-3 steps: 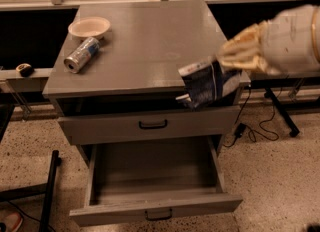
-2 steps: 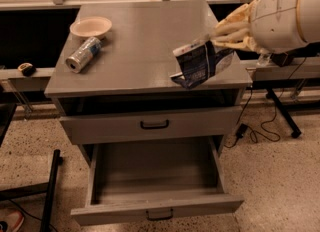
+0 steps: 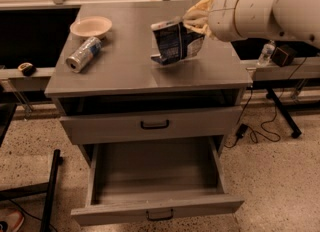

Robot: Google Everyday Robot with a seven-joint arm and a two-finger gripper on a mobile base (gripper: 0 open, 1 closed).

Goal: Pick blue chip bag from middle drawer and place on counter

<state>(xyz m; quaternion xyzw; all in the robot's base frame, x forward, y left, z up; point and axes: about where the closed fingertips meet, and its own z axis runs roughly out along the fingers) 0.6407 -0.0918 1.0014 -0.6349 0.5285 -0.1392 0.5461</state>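
Gripper [image 3: 196,20] is above the right half of the counter [image 3: 125,73], and its two fingers are clamped on the upper right edge of the blue chip bag [image 3: 172,41]. The bag hangs below and left of the fingers, tilted, over the middle of the counter. Its lower corner looks close to the surface, but I cannot tell if it touches. The middle drawer [image 3: 155,176] stands pulled out below and I see nothing inside it, so I judge that the picking is done and only the placing is left.

To do this step well, I would lower the arm slowly and straight down until the bottom of the bag rests on the grey top, and only then let the fingers part. The bag is light and crinkled, so if I release it from height it may slide or tip over. I want it well apart from the drink can [image 3: 84,53] and the bowl [image 3: 91,26] at the left, and away from the front edge, where it could drop into the open drawer.
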